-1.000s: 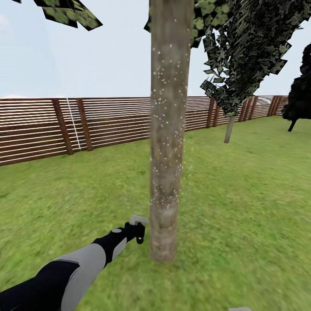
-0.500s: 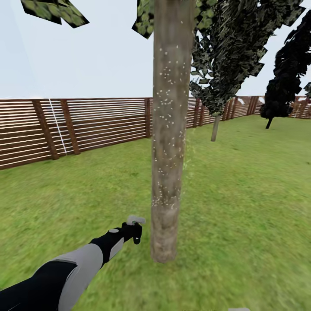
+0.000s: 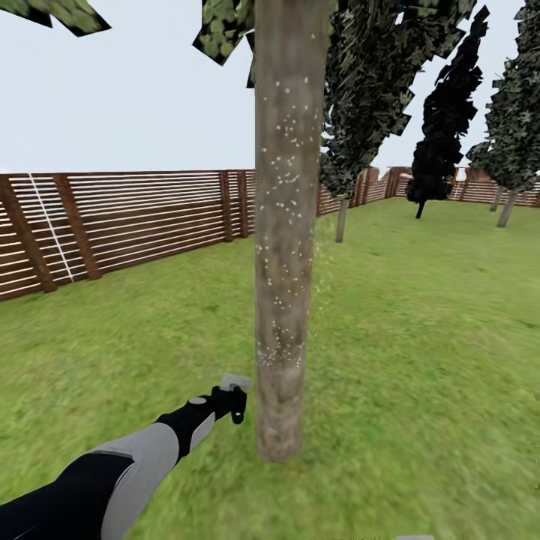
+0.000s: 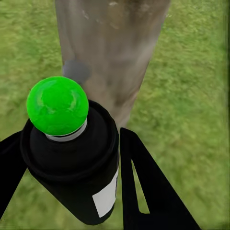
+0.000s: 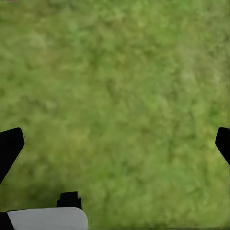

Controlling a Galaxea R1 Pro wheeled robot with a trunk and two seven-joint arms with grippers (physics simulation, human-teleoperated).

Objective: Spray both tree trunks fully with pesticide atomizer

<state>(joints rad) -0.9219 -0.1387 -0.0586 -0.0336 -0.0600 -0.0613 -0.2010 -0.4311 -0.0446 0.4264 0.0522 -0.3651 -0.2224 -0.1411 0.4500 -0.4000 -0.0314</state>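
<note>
Holding the sprayer (image 4: 72, 158) tight, your left gripper (image 3: 231, 401) sits just beside the tree trunk (image 3: 283, 247), which has white specks (image 3: 281, 172) on it. Your right gripper (image 5: 115, 143) hangs wide open over grass (image 3: 420, 360). A fence (image 3: 135, 221) stands behind.

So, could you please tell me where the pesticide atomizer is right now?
The pesticide atomizer sits clamped in the left claw, low in the head view's left half, just beside the base of the speckled tree trunk and above the grass.

Rough mottled bark trunk (image 3: 283, 247)
</note>
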